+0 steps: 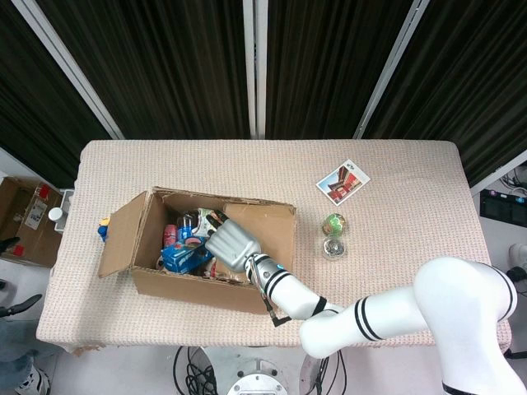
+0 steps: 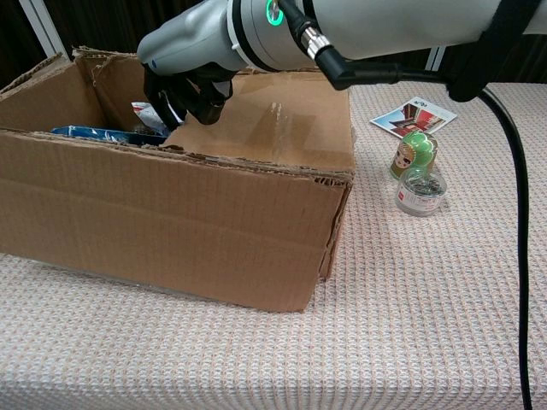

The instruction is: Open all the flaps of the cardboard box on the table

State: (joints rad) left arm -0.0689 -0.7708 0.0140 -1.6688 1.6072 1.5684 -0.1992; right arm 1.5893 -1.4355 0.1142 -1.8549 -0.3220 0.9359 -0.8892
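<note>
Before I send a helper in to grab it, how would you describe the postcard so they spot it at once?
Start at the cardboard box on the cloth-covered table, then look past its right end toward the far right. Beyond the green jar and clear jar lies the postcard, the only flat thing there, showing a red building.

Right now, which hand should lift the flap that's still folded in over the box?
The right hand: its curled fingers already sit at the free edge of the folded-in flap of the box. The left hand is barely visible at the left edge of the head view.
</note>
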